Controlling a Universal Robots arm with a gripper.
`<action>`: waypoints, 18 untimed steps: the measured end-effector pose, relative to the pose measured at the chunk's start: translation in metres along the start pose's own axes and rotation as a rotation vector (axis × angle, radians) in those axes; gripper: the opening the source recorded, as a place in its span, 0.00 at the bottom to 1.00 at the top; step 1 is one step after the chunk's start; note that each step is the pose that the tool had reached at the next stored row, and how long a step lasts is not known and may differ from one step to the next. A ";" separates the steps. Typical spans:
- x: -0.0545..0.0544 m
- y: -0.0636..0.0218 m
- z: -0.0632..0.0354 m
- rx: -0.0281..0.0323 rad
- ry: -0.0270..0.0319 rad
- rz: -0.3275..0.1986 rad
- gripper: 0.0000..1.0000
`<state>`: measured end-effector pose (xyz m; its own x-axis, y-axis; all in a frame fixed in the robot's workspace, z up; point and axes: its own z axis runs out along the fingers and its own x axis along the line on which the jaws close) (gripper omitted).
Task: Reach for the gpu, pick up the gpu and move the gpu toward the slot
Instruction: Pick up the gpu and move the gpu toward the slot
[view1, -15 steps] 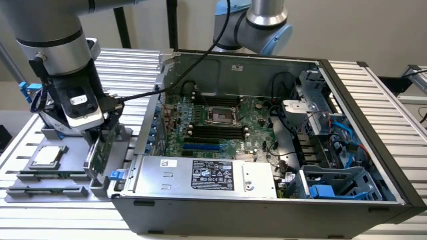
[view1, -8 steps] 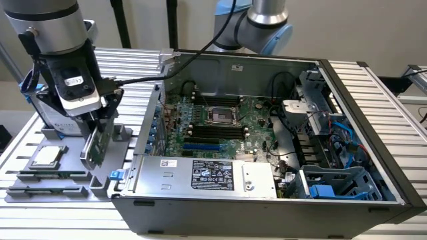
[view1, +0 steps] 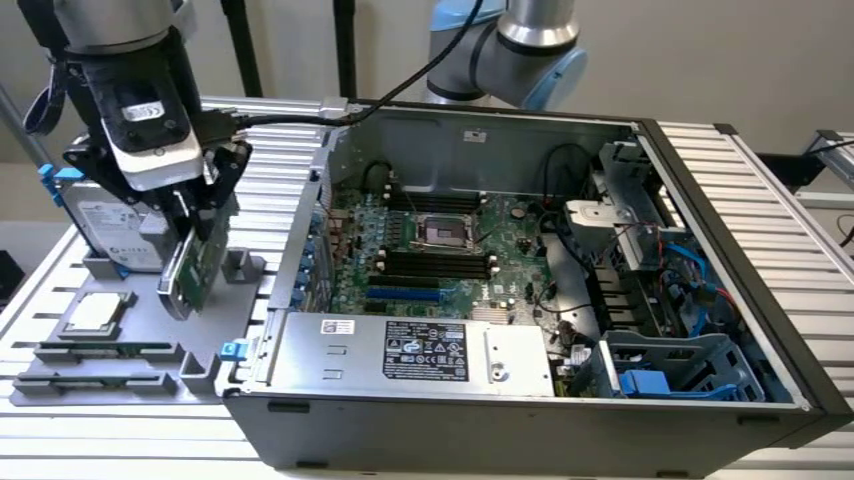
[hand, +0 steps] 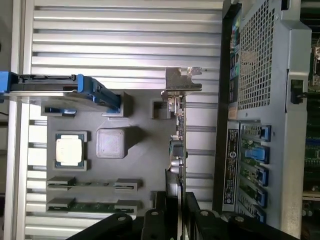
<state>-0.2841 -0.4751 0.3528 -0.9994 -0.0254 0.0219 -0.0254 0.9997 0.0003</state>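
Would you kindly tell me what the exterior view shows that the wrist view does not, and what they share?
Exterior view alone: the open computer case's green motherboard with its central processor socket, and the silver power supply box bearing a black label.

Wrist view alone: the case's perforated grey rear panel's outer face.

Both: the thin green gpu card with its silver bracket clamped in the black gripper, the small square silver processor chip, and the silver hard drive with blue rails.

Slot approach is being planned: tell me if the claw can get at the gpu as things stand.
Yes, apparently: the claw is already clamped on the gpu, holding it edge-up above the grey parts tray, beside the open computer case.
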 end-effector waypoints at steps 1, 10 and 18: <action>-0.002 0.0000 -0.0046 -0.0001 0.0000 0.000 0.26; -0.023 -0.0006 -0.0458 -0.0007 0.0013 -0.004 0.26; -0.055 -0.0014 -0.0825 -0.0049 0.0066 -0.007 0.26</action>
<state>-0.2276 -0.4751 0.4341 -0.9991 -0.0328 0.0285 -0.0327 0.9995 0.0054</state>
